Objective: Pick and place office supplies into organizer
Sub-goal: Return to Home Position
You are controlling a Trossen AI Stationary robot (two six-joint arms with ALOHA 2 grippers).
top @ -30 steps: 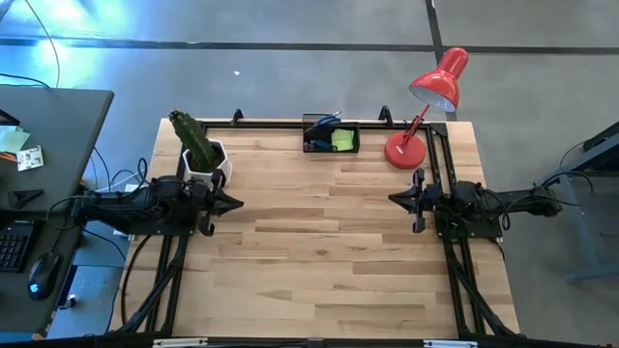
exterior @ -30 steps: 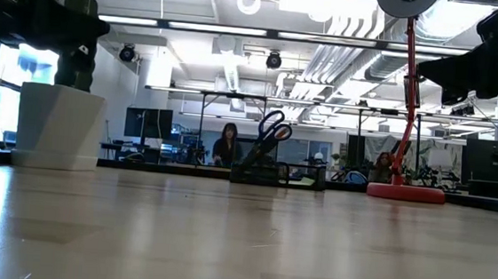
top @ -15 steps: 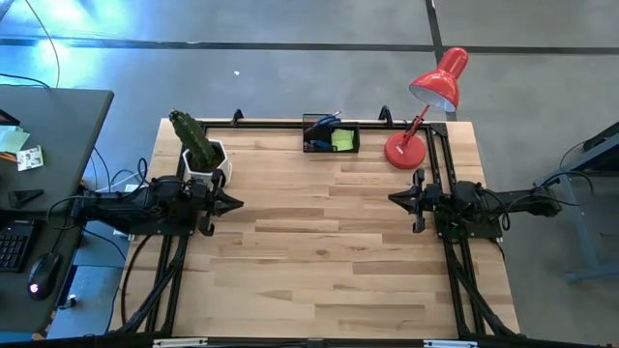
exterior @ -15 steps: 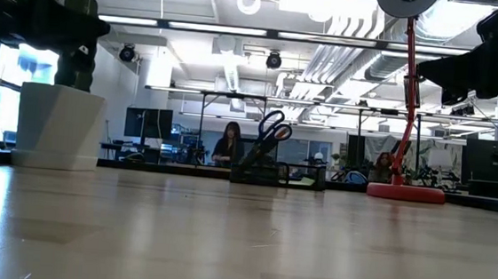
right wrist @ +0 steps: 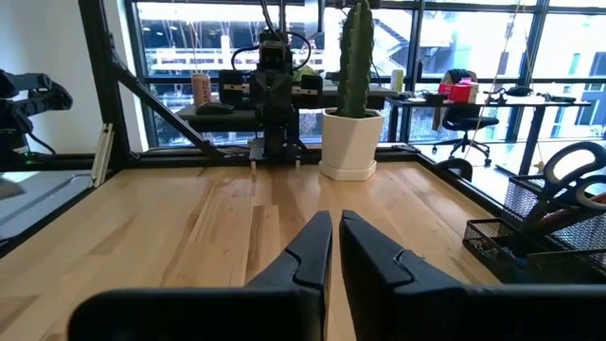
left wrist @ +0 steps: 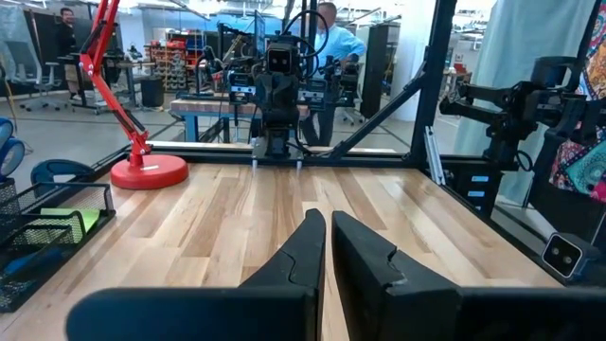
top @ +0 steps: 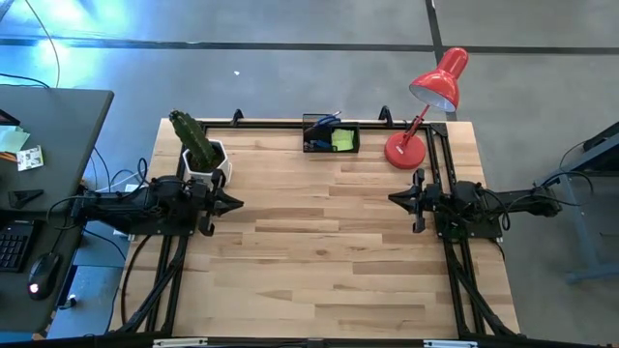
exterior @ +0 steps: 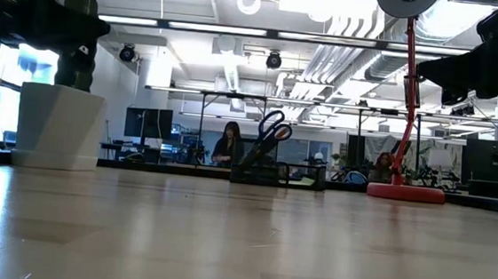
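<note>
The black organizer [top: 331,135] stands at the middle of the table's far edge. In it lie a lime-green sticky-note pad [top: 341,140] and blue-handled scissors [top: 323,123], whose handles stick up above its rim [exterior: 272,130]. My left gripper [top: 239,203] rests shut at the table's left side, pointing level toward the right; nothing is between its fingers [left wrist: 328,223]. My right gripper [top: 392,199] rests shut at the right side, pointing level toward the left, fingers [right wrist: 334,223] holding nothing. Both are far from the organizer.
A potted cactus in a white pot [top: 205,159] stands by the left arm at the far left. A red desk lamp [top: 406,150] stands at the far right, next to the organizer. Bare wooden tabletop [top: 319,242] spreads between the two arms. People sit in the room beyond.
</note>
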